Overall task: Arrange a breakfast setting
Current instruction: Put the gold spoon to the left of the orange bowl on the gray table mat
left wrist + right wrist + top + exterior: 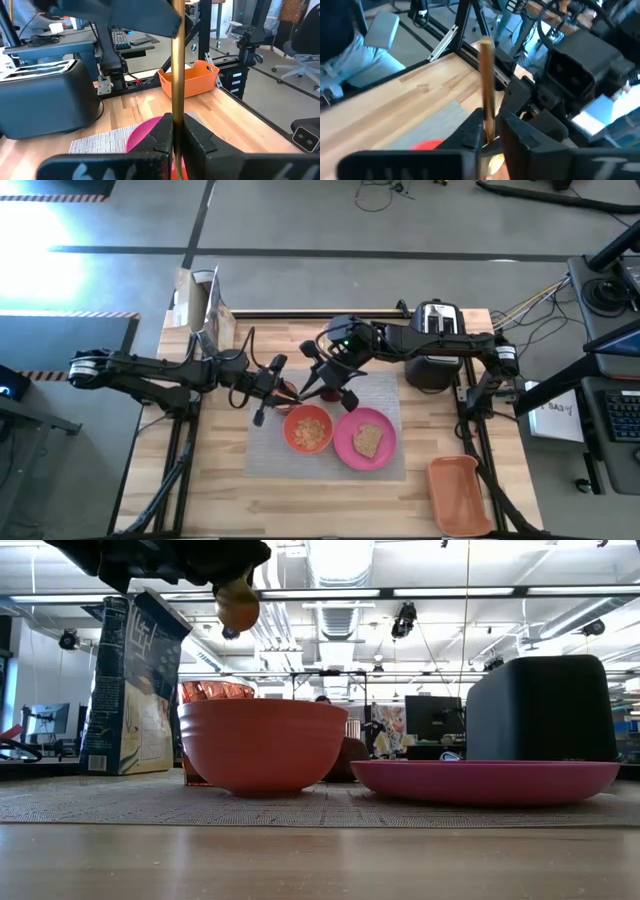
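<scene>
From above, you see both grippers meeting just behind the orange bowl (309, 429) on the placemat (388, 405). Your left wrist view shows the left gripper (173, 131) clamping the gold spoon (177, 75). Your right wrist view shows the right gripper (490, 131) pinching it too.

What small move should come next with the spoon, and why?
Probably one hand should open, perhaps the right hand. Both it and the left hand seem shut on the gold spoon above the placemat, and the spoon cannot be laid down while both hold it.
</scene>
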